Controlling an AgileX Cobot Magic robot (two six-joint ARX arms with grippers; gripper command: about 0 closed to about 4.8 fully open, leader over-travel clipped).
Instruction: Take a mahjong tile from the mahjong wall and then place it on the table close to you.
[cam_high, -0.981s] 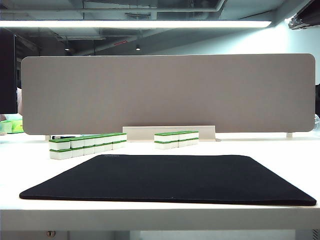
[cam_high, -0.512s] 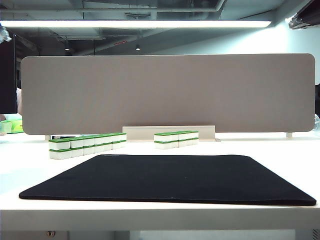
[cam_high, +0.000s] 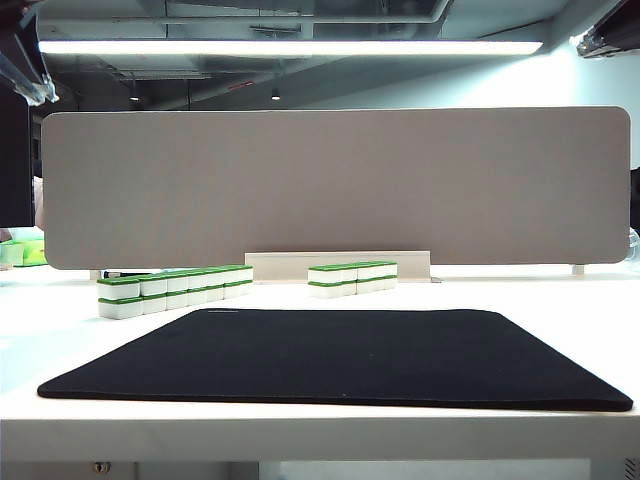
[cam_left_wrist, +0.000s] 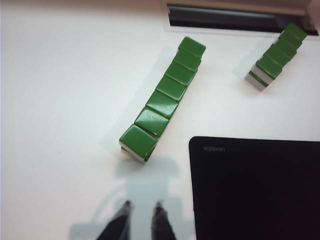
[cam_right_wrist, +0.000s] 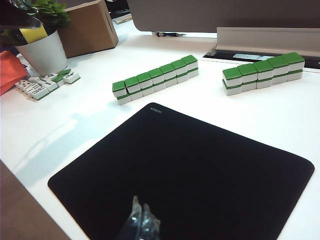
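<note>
Left wrist view, left gripper (cam_left_wrist: 142, 212) above mahjong wall (cam_left_wrist: 162, 100), empty, nearly closed, right gripper (cam_right_wrist: 141, 214) pressed together.

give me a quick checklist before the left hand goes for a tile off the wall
1. Left hand above the white table, short of the near end of the longer mahjong wall: ok.
2. Left hand wide enough to take a tile: not ok, its fingers stand nearly together, narrower than a tile.
3. Longer wall intact, two high: ok; the second, shorter row is intact too.
4. Right hand out of the way, held up high, shut and holding nothing: ok.
5. Bare table on the near side for setting the tile down: ok.
6. Whether the left hand lines up with the end tile: cannot tell.
</note>
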